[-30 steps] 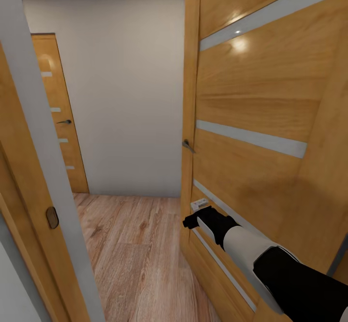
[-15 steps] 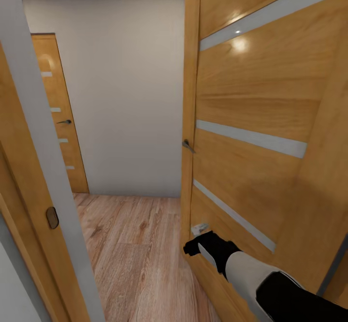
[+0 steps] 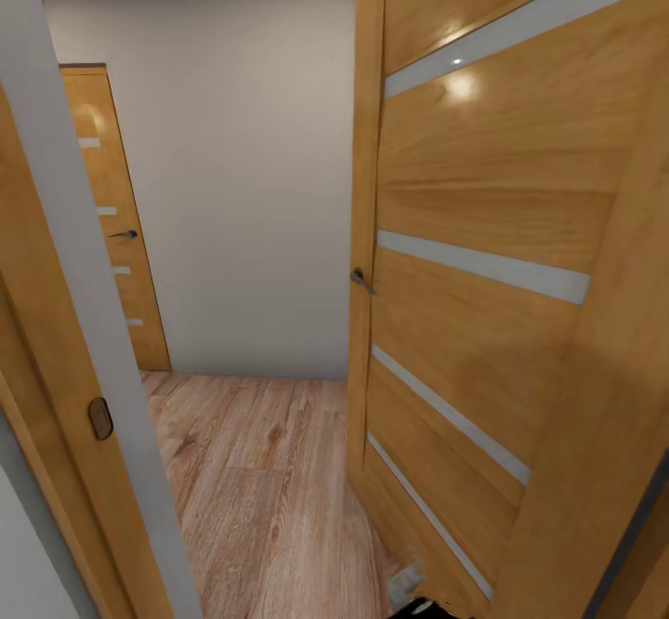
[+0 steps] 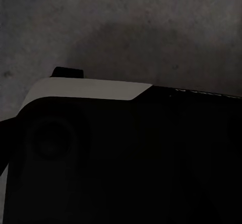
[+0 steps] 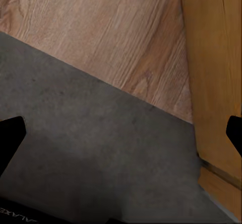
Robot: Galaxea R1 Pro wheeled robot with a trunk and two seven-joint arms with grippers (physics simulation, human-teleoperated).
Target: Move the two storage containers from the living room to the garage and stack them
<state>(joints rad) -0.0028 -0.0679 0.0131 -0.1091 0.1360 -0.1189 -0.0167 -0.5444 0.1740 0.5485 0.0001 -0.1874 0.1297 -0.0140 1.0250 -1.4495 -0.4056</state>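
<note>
The two storage containers are out of view. My right gripper [image 5: 123, 133] is open and holds nothing, its dark fingertips [image 5: 12, 133] wide apart over the dark grey concrete floor [image 5: 91, 148] where it meets wood planks. In the head view just its pale tip [image 3: 409, 591] peeks in at the bottom edge beside the open door [image 3: 483, 256]. The left wrist view looks down on my own black-and-white body [image 4: 121, 158] over the same grey floor [image 4: 121, 27]. One dark left finger [image 4: 6, 148] sits at that view's edge, which points to spread fingers.
I stand in a doorway. The orange wooden door with pale stripes and a handle [image 3: 360, 280] swings close on my right. The door frame [image 3: 74, 340] is close on my left. Ahead lie a wood-plank hallway floor [image 3: 260, 470], a white wall and a shut door [image 3: 111, 229].
My right arm has dropped from its raised position against the door down to the bottom edge of the head view. The door and the camera have stayed still.
</note>
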